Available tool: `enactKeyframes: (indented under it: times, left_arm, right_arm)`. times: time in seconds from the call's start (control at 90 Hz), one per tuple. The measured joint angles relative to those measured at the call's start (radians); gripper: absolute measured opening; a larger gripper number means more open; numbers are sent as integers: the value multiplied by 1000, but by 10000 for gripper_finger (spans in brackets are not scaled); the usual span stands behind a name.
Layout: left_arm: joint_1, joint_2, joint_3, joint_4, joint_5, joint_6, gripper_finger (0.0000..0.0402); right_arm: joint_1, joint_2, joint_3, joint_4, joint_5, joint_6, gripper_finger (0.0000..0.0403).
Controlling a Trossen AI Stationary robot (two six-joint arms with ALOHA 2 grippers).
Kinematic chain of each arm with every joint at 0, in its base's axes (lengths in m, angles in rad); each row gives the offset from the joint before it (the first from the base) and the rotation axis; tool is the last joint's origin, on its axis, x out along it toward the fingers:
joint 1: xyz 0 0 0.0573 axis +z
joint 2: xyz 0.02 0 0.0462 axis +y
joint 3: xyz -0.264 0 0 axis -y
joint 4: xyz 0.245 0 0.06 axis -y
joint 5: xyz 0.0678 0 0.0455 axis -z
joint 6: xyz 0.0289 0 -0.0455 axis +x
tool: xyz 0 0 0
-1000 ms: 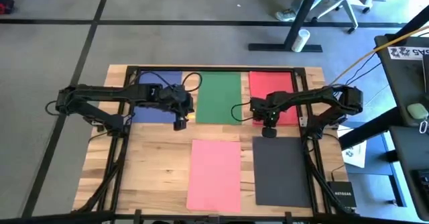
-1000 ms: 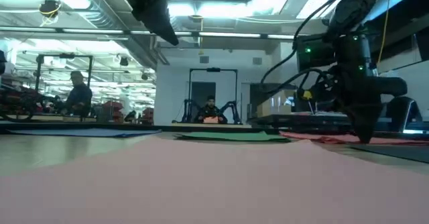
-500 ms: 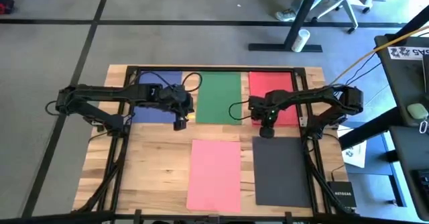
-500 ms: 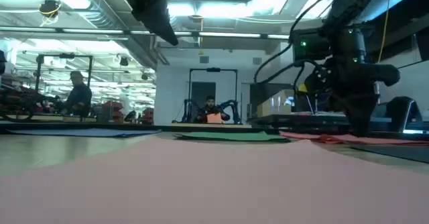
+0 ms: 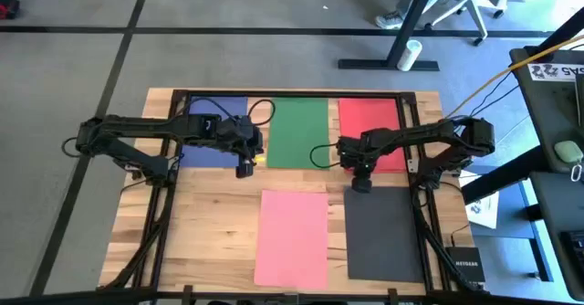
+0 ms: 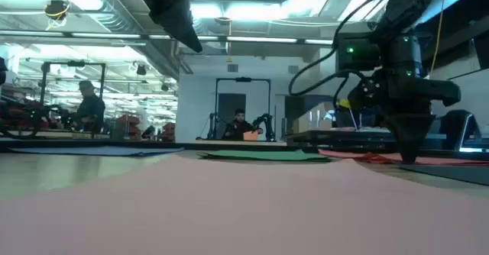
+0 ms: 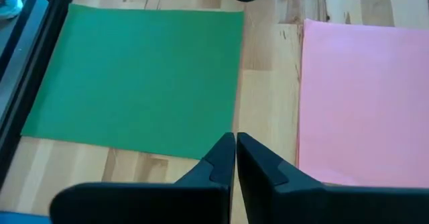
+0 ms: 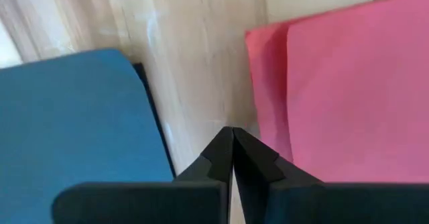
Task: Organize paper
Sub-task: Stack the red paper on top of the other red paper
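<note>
Five sheets of paper lie flat on the wooden table: blue (image 5: pixel 214 131), green (image 5: pixel 297 131) and red (image 5: pixel 372 130) along the far side, salmon pink (image 5: pixel 292 236) and dark grey (image 5: pixel 383 232) nearer. My left gripper (image 5: pixel 243 170) is shut and hangs well above the table (image 6: pixel 177 18), over the bare wood by the green sheet's near left corner (image 7: pixel 201 153). My right gripper (image 5: pixel 361 185) is shut and points down, low over the wood strip between the red sheet's near left corner (image 8: pixel 268 83) and the dark grey sheet's far left corner (image 8: pixel 127 70). My right gripper points straight down with shut fingertips (image 8: pixel 232 135) at the bare wood between the red and dark grey sheets. In the low view its tip (image 6: pixel 409 157) reaches about table level. I cannot tell whether it touches the wood or either sheet.
A black frame (image 5: pixel 292 93) runs along the table's far edge and sides. Black cables (image 5: pixel 260 113) loop over the far sheets. A small black box (image 5: pixel 461 261) sits at the near right corner. Bare wood (image 5: pixel 214 223) lies left of the pink sheet. People sit in the room beyond.
My right gripper has shifted a little toward the table's left and near edges, from over the red sheet's near edge to the wood strip by the dark grey sheet's corner, staying low and shut. The sheets lie as before.
</note>
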Motion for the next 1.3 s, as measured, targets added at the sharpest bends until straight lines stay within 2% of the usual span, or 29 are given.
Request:
enactKeyframes:
  times: [0.767,1.3]
  left_arm:
    - [0,0,0,1,0,-1,0]
    - [0,0,0,1,0,-2,0]
  right_arm:
    - [1,-2,-4,10,134,24,0]
    - [1,-1,-4,9,181,32,0]
